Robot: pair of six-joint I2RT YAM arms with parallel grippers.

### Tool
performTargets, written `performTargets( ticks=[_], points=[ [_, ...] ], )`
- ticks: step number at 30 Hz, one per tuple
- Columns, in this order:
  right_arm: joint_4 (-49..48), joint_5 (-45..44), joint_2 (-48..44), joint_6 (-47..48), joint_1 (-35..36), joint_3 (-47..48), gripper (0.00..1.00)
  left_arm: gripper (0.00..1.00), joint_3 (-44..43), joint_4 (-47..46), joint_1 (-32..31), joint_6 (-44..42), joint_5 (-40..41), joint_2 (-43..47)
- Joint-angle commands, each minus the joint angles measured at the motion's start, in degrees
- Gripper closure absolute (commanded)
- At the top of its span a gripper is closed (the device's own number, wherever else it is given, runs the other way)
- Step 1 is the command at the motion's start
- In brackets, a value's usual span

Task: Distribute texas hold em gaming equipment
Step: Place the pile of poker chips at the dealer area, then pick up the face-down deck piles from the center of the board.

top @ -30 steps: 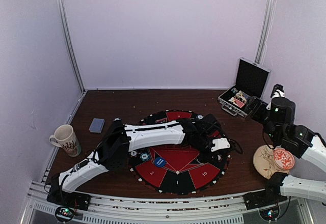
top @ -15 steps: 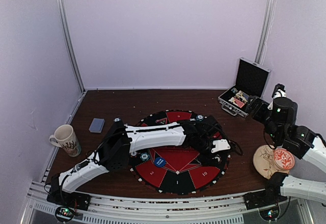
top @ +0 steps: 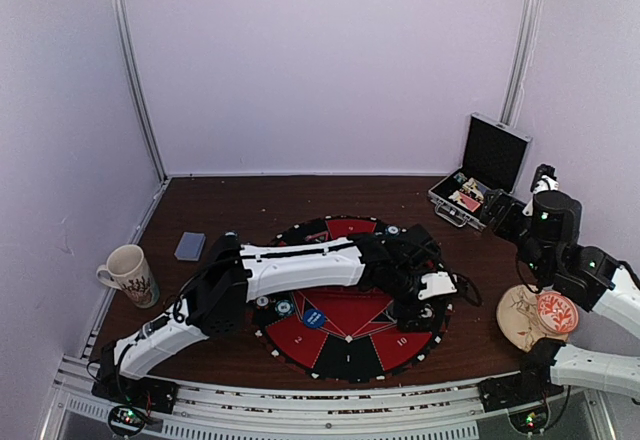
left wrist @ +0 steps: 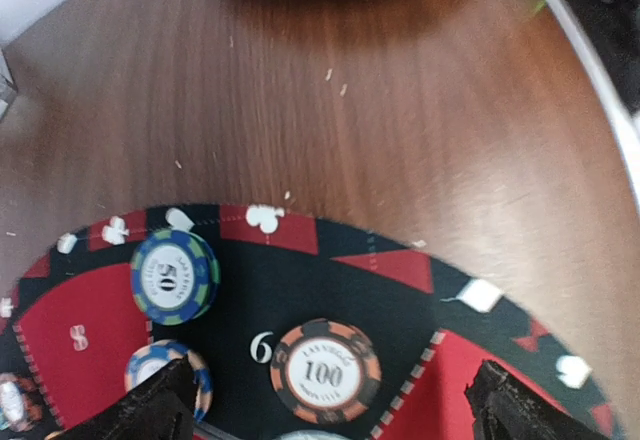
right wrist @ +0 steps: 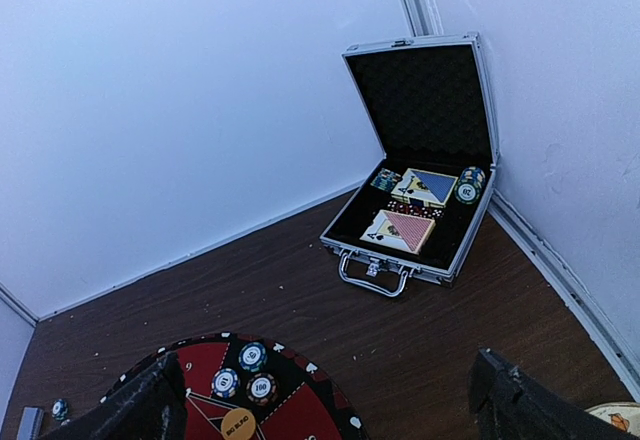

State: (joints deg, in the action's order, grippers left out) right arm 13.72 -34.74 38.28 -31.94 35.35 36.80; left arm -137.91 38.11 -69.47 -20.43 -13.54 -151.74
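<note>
My left gripper (left wrist: 325, 418) hangs open just above the round red-and-black mat (left wrist: 300, 280). An orange-and-black 100 chip (left wrist: 325, 371) lies flat on the mat's black field 6, between the fingers (left wrist: 150, 410) and free of them. A blue-green 50 chip (left wrist: 175, 275) and a blue-orange chip (left wrist: 158, 368) lie to its left. From above, the left gripper (top: 418, 300) is over the mat's right side. My right gripper (right wrist: 330, 420) is open and holds nothing, raised and facing the open case (right wrist: 415, 210). An orange button disc (right wrist: 238, 424) sits beside another group of chips at the mat's back.
The silver-edged case (top: 480, 175) stands open at the back right with card boxes and chips inside. A grey-blue deck (top: 190, 247) and a patterned mug (top: 128, 273) sit at the left. A blue disc (top: 314, 316) lies mid-mat. A plate (top: 535, 315) is under the right arm.
My left gripper has gone from shut to open, leaving the 100 chip on the mat. The right arm has shifted only slightly.
</note>
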Motion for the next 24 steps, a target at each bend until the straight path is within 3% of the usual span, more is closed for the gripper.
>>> performTargets(
  ticks=[1,13,19,24],
  points=[
    [0.51,-0.24,-0.41,0.37,-0.20,-0.07,0.00,0.02,4.13,-0.85,-1.19,1.57,2.91,11.38],
    [0.17,2.12,0.01,0.81,-0.20,0.04,0.00,0.02,32.41,-8.13,1.28,2.56,20.49,36.82],
    [-1.24,6.18,5.00,1.59,-0.20,0.29,0.00,0.02,41.98,-8.39,11.03,6.11,24.14,48.90],
    [-2.56,8.39,8.32,1.95,-0.20,0.22,0.00,0.02,51.28,-11.91,25.77,10.52,22.77,58.94]
  ],
)
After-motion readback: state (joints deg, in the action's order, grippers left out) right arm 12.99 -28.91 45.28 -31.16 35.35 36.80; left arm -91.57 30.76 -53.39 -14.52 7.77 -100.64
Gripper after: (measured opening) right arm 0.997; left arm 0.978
